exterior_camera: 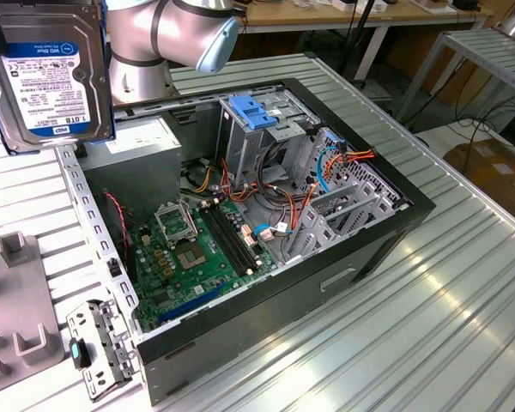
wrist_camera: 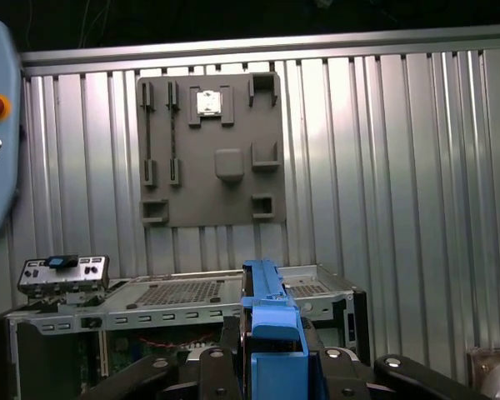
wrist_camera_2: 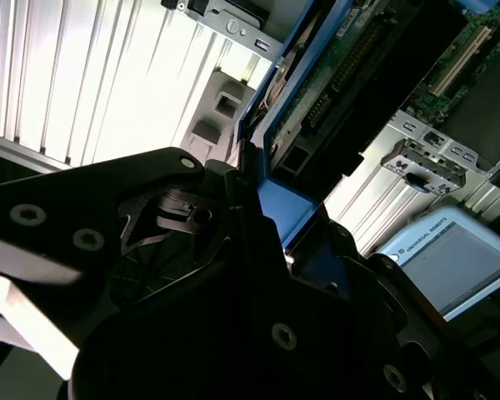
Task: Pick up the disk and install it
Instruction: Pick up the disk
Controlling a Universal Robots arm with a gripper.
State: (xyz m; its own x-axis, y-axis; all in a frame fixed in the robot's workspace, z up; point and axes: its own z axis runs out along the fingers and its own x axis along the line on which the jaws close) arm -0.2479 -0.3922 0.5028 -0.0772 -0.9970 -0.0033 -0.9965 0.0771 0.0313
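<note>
**Item held.** The disk (exterior_camera: 51, 73) is found clamped between the jaws and lifted clear of the table (exterior_camera: 446, 326). Its labelled face is turned outward in the exterior view. In the first wrist view its blue carrier bracket (wrist_camera: 271, 333) is seen edge-on, pinched from both sides by the black fingers (wrist_camera: 204, 371). In the second wrist view the same bracket (wrist_camera_2: 287, 208) runs out from between the jaws, with the disk's circuit-board side beyond it.

**Jaws.** They are closed onto the disk, about as wide apart as its thickness, and nothing else is held.

**Handling (judged, not tested).** The disk is taken to be rigid and dense, heavy for its bulk. Its metal faces look smooth and would likely slip under a light grip. It is likely sensitive to knocks, and the exposed board side is best left untouched. The carrier bracket's plastic edges are judged the proper place for a hold, though the plastic may flex slightly under pressure.

**Surroundings.** The open computer case (exterior_camera: 395, 210) lies on the table, well apart from the jaws and below their level. Inside it, a metal drive cage (exterior_camera: 240, 150) topped by a blue latch (exterior_camera: 253, 112) is noted, with the motherboard (exterior_camera: 189, 249) beside it. A grey fixture plate (wrist_camera: 208, 150) lies on the table, beyond the jaws and past the case in the first wrist view.

**Status.** The pick-up is judged complete and the installation not yet done.
</note>
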